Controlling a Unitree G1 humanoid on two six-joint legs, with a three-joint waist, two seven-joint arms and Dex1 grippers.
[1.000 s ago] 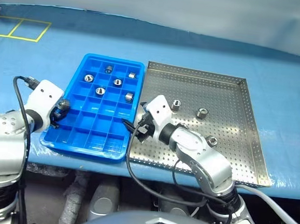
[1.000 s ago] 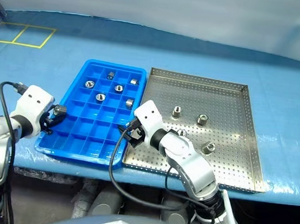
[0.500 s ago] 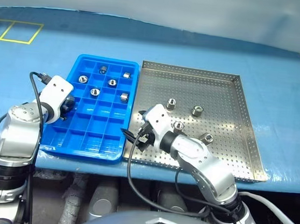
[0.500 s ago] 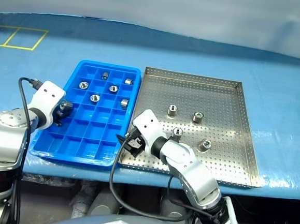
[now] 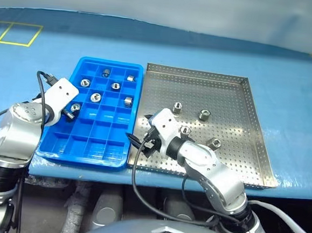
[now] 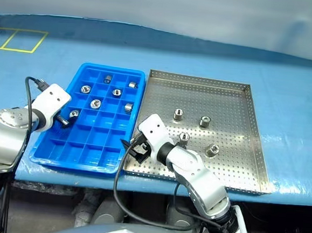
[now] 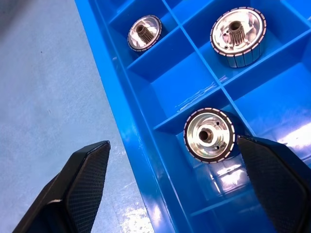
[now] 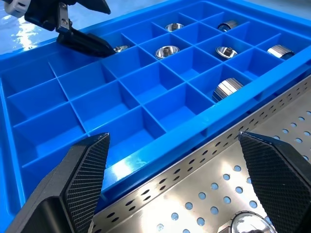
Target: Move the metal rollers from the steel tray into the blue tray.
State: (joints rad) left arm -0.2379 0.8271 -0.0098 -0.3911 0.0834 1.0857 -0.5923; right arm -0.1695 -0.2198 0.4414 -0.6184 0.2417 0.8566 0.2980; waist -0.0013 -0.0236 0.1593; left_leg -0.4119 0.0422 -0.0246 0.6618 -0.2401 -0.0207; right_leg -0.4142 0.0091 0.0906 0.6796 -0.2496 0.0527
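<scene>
On the blue tabletop (image 5: 215, 51) the blue tray (image 5: 96, 154) sits left of the steel tray (image 5: 226, 149), long edges just beside each other. Left pincer (image 5: 70, 111) is over the blue tray's left edge, jaws spread wide, holding nothing; left wrist view shows 1 finger (image 7: 82, 182) outside the tray wall over the tabletop and the other finger (image 7: 277, 170) inside the tray. A roller (image 7: 209, 134) lies between them in a left-column compartment, on the compartment floor, hollow centre facing up, touching neither finger as far as I can tell. Blue tray now holds 7 metal rollers (image 5: 96, 96) (all in the far half, 1 per compartment; near rows have none): 1 by the left pincer (image 5: 75, 108), others at (image 5: 85, 82), (image 5: 106, 72), (image 5: 115, 86), (image 5: 130, 78) and (image 5: 128, 101). Steel tray has 4 rollers on its perforated floor: (image 5: 177, 108), (image 5: 203, 115), (image 5: 184, 131), (image 5: 214, 144), well apart from each other. Right pincer (image 5: 143, 142) hangs over the near-left corner of the steel tray, pointing toward the blue tray, jaws wide, nothing between them; right wrist view shows its fingers (image 8: 82, 174) straddling the seam between the 2 trays, with the left pincer's finger (image 8: 85, 43) at the far side of the blue tray.
</scene>
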